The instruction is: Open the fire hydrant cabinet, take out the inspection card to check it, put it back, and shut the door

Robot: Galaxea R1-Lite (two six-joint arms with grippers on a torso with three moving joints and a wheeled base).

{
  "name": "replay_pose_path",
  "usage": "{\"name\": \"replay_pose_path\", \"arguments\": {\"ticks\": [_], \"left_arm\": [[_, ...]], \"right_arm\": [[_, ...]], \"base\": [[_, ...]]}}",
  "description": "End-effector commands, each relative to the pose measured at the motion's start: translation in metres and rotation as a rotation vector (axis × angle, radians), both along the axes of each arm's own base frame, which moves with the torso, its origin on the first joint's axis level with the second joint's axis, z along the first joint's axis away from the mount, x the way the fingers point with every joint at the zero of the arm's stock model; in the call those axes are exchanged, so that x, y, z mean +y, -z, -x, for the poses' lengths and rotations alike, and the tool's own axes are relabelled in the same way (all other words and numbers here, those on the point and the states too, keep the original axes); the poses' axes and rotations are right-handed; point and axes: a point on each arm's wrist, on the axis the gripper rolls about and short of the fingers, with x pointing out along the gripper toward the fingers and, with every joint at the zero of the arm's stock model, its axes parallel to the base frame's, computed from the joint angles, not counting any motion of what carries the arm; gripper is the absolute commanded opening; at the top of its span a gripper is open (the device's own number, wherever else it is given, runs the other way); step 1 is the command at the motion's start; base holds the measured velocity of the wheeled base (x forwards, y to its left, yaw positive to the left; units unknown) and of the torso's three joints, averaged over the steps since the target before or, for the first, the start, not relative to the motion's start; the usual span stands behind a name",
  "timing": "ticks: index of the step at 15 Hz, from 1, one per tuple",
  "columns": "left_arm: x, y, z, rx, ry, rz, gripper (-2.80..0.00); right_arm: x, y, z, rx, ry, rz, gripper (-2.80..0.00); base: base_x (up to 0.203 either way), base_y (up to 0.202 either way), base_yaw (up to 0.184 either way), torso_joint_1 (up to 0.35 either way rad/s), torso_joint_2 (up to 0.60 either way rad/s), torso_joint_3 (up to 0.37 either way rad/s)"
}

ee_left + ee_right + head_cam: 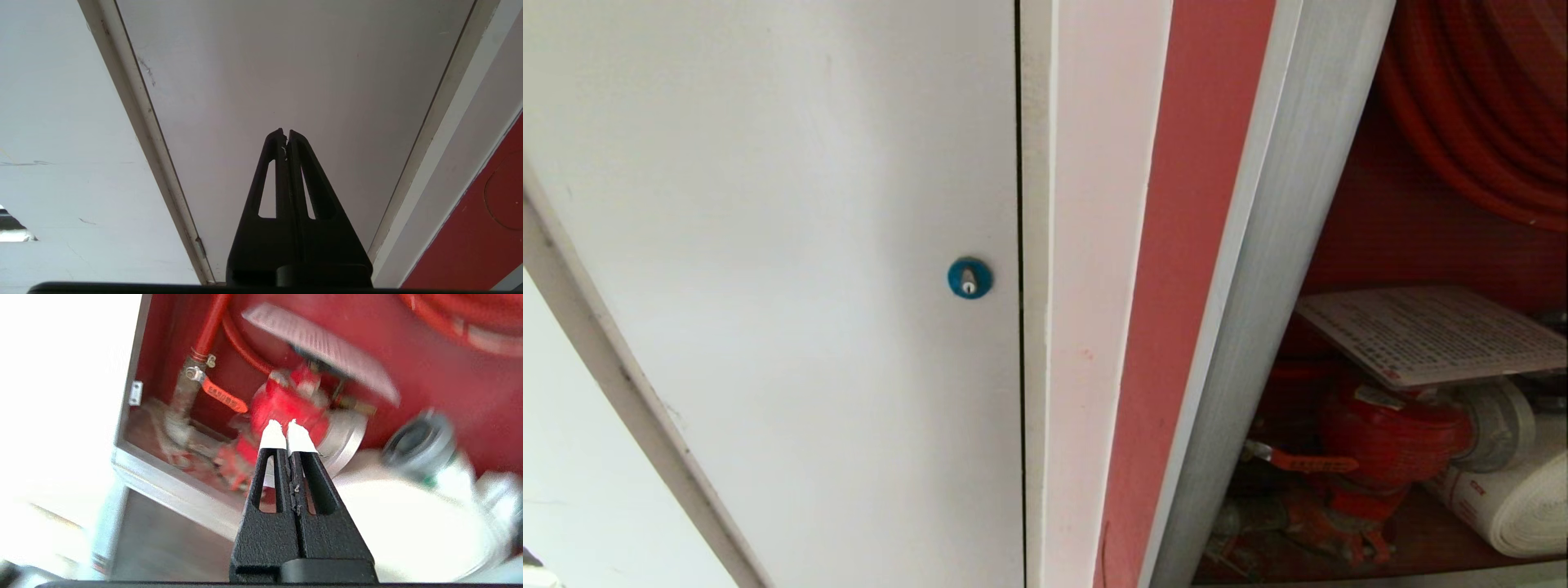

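Red interior of fire hydrant cabinet (1388,220) exposed; inspection card (1433,331) lies above red valve (1388,433). Right hand (286,428) closed, empty, before valve; left hand (285,132) closed, facing white door (768,245). Risk: closed fingertips nudge card off valve.

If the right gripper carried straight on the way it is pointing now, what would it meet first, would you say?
Most likely the red valve inside the open fire hydrant cabinet: the shut right gripper lines up with the valve body, beside its silver coupling. Depth is unclear, and the view is blurred.
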Motion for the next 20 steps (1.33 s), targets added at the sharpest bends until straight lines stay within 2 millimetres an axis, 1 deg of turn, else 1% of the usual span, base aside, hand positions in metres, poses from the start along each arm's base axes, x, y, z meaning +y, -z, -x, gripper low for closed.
{"name": "replay_pose_path", "arguments": {"ticks": [1, 3, 5, 6, 8, 10, 11, 13, 17, 20], "left_arm": [[0.0, 0.002, 0.0, 0.005, 0.0, 0.0, -2.8], [0.0, 0.002, -0.001, 0.007, 0.0, 0.0, -2.8], [0.0, 0.002, -0.001, 0.007, 0.0, 0.0, -2.8], [0.0, 0.002, -0.001, 0.008, 0.0, 0.0, -2.8], [0.0, 0.002, -0.001, 0.007, 0.0, 0.0, -2.8], [0.0, 0.002, -0.001, 0.007, 0.0, 0.0, -2.8], [0.0, 0.002, -0.001, 0.007, 0.0, 0.0, -2.8], [0.0, 0.002, -0.001, 0.007, 0.0, 0.0, -2.8], [0.0, 0.002, -0.001, 0.007, 0.0, 0.0, -2.8], [0.0, 0.002, -0.001, 0.007, 0.0, 0.0, -2.8]], "right_arm": [[-0.001, 0.034, 0.01, -0.009, 0.015, -0.123, -2.8], [-0.003, 0.054, 0.001, 0.045, 0.056, -0.26, -2.8], [-0.004, 0.066, -0.015, 0.04, 0.112, -0.38, -2.8], [-0.005, 0.073, -0.024, 0.027, 0.137, -0.402, -2.8], [-0.006, 0.095, -0.046, 0.0, 0.187, -0.431, -2.8], [-0.007, 0.115, -0.059, -0.017, 0.214, -0.45, -2.8], [-0.007, 0.121, -0.063, -0.015, 0.22, -0.455, -2.8], [-0.007, 0.128, -0.066, -0.025, 0.221, -0.454, -2.8], [-0.007, 0.13, -0.067, -0.031, 0.219, -0.451, -2.8], [-0.007, 0.14, -0.068, 0.066, 0.227, -0.435, -2.8]], "base": [[0.0, 0.0, 0.0, 0.0, 0.0, 0.0], [0.0, 0.0, 0.0, 0.0, 0.0, 0.0], [0.0, 0.0, 0.0, 0.0, 0.0, 0.0], [0.0, 0.0, 0.0, 0.0, 0.0, 0.0], [0.0, 0.0, 0.0, 0.0, 0.0, 0.0], [0.0, 0.0, 0.0, 0.0, 0.0, 0.0], [0.0, 0.0, 0.0, 0.0, 0.0, 0.0], [0.0, 0.0, 0.0, 0.0, 0.0, 0.0], [0.0, 0.0, 0.0, 0.0, 0.0, 0.0], [0.0, 0.0, 0.0, 0.0, 0.0, 0.0]]}}
